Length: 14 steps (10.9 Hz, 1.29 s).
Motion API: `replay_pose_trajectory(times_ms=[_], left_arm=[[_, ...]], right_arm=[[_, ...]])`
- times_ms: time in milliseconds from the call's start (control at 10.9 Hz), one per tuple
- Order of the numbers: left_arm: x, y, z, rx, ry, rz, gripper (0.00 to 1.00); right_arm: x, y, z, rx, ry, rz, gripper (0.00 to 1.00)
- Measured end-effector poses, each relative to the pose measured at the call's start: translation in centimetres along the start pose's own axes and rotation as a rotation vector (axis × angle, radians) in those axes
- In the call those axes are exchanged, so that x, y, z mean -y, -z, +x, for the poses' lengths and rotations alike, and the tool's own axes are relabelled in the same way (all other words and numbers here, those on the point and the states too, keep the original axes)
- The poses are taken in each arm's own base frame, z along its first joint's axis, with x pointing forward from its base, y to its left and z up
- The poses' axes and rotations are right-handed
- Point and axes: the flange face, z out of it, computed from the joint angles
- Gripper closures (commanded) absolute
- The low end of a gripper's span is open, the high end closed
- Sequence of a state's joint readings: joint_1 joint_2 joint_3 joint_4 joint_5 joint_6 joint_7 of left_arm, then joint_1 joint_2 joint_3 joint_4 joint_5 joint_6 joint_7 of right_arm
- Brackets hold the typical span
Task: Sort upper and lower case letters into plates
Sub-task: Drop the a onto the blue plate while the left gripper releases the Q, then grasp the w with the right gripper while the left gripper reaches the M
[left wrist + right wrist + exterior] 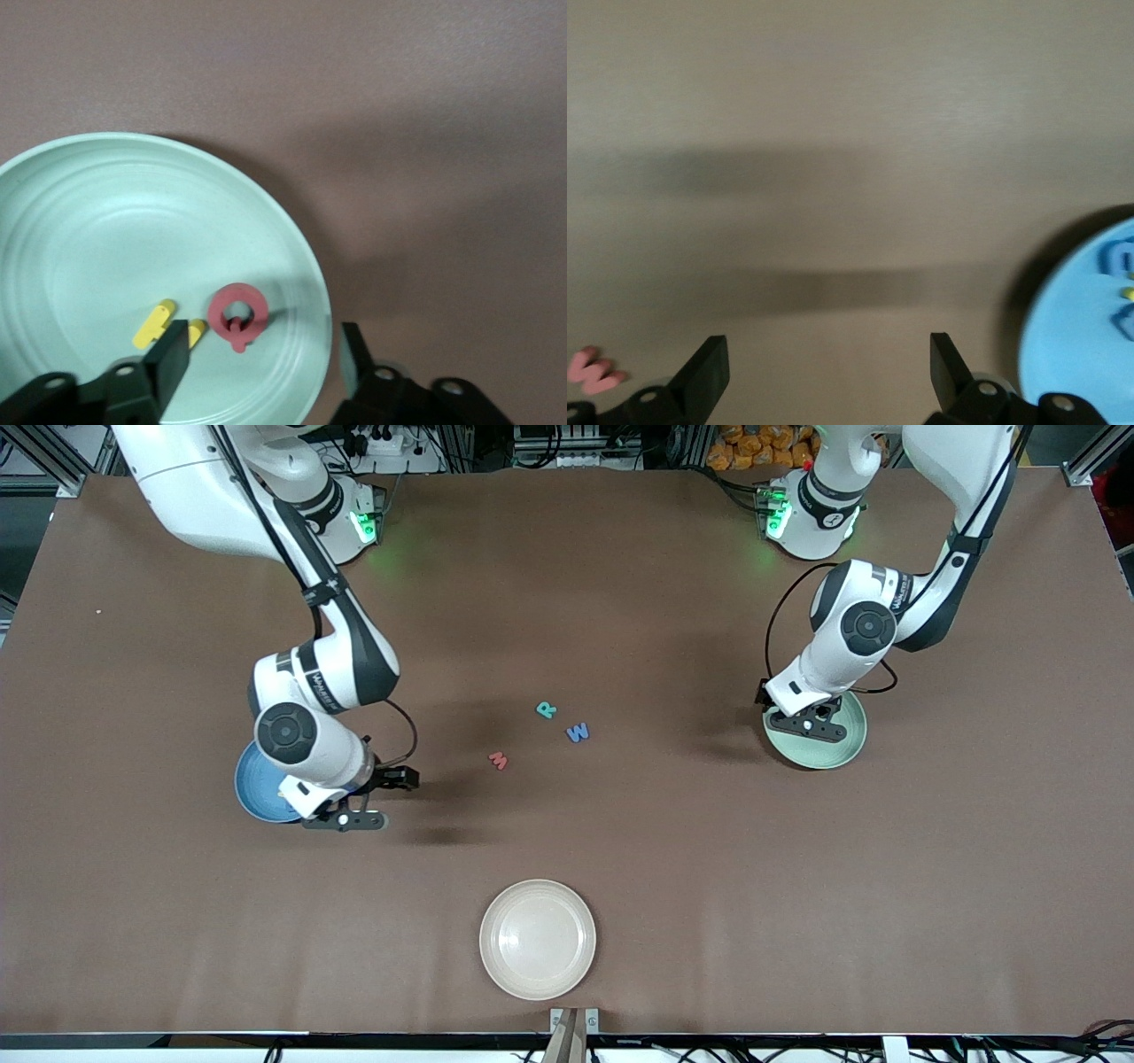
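Note:
The pale mint plate point(840, 749) lies at the left arm's end of the table, and my left gripper point(807, 725) hovers just over it, open. In the left wrist view a red letter point(237, 314) lies free in the mint plate point(124, 221) between the fingertips point(168, 359), beside a yellow letter point(158, 323). My right gripper point(347, 820) is open and empty beside the sky blue plate point(251, 784). That plate point(1076, 345) holds blue letters point(1116, 258). A teal R point(546, 709), a blue W point(578, 732) and a red M point(498, 760) lie mid-table.
A cream-white round plate point(538, 939) lies near the table's front edge, nearer to the front camera than the three loose letters. Brown table surface spreads between the plates.

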<state>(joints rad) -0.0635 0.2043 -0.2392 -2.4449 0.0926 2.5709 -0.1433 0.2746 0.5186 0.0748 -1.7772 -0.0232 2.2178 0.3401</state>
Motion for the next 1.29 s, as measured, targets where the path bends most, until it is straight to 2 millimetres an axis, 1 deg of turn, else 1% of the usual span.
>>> replay_pose_trajectory(times_ms=[184, 367, 459, 643, 827, 919, 1010, 1102, 1286], left_arm=[[-2.2, 0.3, 0.2, -0.010, 0.056, 0.000, 0.00], [-5.5, 0.7, 0.8, -0.027, 0.132, -0.006, 0.00], [-7.2, 0.9, 1.3, -0.036, 0.170, -0.013, 0.00], [-9.8, 1.2, 2.6, -0.052, 0.266, -0.032, 0.00], [-12.7, 1.2, 3.9, -0.051, 0.393, -0.072, 0.00], [-14.1, 1.1, 4.3, -0.045, 0.454, -0.090, 0.00], [-15.1, 1.0, 4.8, -0.043, 0.502, -0.101, 0.00], [-15.7, 0.9, 5.3, -0.041, 0.536, -0.113, 0.00], [-15.9, 1.0, 6.6, 0.000, 0.662, -0.189, 0.00]], right_arm=[[3.0, -0.2, -0.8, -0.009, 0.057, 0.025, 0.00], [5.7, -1.0, -1.4, -0.046, 0.155, 0.039, 0.00], [7.3, -1.8, -1.8, -0.064, 0.217, 0.040, 0.00], [10.1, -3.2, -2.7, -0.086, 0.359, 0.000, 0.00], [13.1, -4.1, -3.5, -0.097, 0.438, -0.019, 0.00], [14.2, -4.6, -4.0, -0.092, 0.458, -0.022, 0.00], [14.9, -5.1, -4.5, -0.086, 0.473, -0.026, 0.00], [15.4, -5.5, -4.8, -0.083, 0.484, -0.029, 0.00], [15.8, -6.2, -5.2, -0.073, 0.496, -0.033, 0.00]])
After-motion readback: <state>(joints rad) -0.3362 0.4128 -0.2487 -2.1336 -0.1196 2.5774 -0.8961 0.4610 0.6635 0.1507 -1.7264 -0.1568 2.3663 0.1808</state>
